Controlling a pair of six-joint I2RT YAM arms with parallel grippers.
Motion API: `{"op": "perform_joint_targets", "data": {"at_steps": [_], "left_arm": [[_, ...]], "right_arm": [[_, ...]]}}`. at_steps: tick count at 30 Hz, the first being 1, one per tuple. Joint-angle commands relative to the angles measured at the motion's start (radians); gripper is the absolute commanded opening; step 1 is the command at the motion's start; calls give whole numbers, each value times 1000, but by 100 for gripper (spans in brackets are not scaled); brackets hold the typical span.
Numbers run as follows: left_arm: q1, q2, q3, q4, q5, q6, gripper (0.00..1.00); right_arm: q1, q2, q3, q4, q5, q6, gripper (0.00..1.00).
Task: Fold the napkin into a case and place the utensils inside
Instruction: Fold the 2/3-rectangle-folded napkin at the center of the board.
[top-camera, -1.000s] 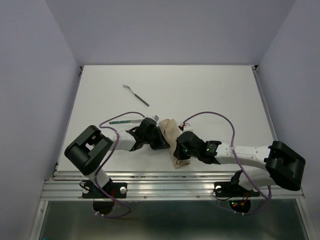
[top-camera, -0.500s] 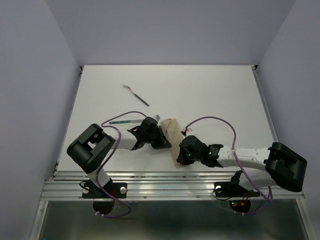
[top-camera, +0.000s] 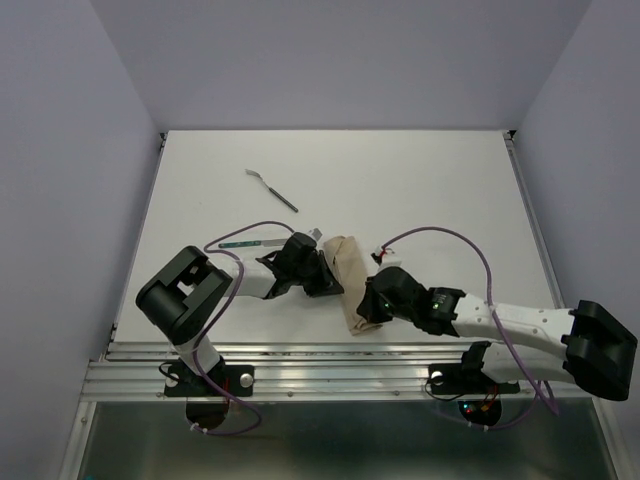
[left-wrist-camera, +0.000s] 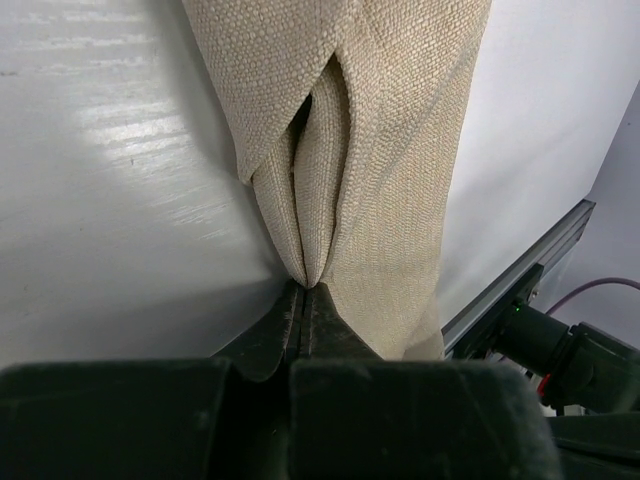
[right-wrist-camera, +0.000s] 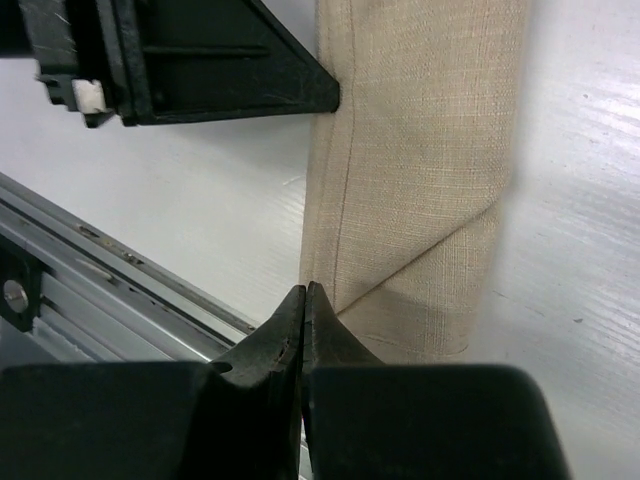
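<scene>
Just clamped down with the left gripper (left-wrist-camera: 303, 300): parted a second ago, now pinching a puckered fold at the left edge of the napkin (top-camera: 350, 285). Reads as a fresh hold, likely for the next fold. Kept the right gripper (right-wrist-camera: 303, 300) pressed shut at the napkin's near-left corner; cannot tell whether cloth sits between its tips. Stretched the right arm out flatter and longer over that second, off to the right of the napkin. Reaching in low with the left arm from the napkin's left, elbow bent. Already folded to a narrow strip between both grippers, one corner turned on the diagonal. Left the fork (top-camera: 272, 189) well beyond the napkin's far-left side and a second utensil (top-camera: 238, 243) further left, past the left gripper; neither tucked inside yet.
</scene>
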Motion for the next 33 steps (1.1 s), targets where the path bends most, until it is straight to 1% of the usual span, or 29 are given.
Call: {"op": "perform_joint_targets", "data": {"at_steps": [1,5,8,10,14,17,23,27,31,33], "left_arm": [[-4,18,28,-19,-21,27,0],[-4,13,27,-22,-24,29,0],[-4,12,23,-22,-24,27,0],[-4,12,22,-21,-24,27,0],[-6,6,17,-22,-27,32,0],[-4,2,14,-24,-28,35,0],[-4,-8,7,-25,-28,38,0],[-4,-13,2,-27,-27,43,0],[-4,-13,2,-27,-24,46,0],[-4,-11,5,-27,-18,49,0]], "right_arm": [[2,44,-17,8,-17,6,1],[2,115,-71,85,-57,29,1],[2,140,-61,59,-34,27,1],[2,115,-43,18,9,20,1],[2,-4,4,-37,110,-12,1],[-12,-2,60,-45,127,-49,1],[-89,149,164,-13,119,-127,1],[-170,263,251,18,89,-163,1],[-202,345,325,45,59,-190,1],[-211,417,359,51,43,-201,1]]}}
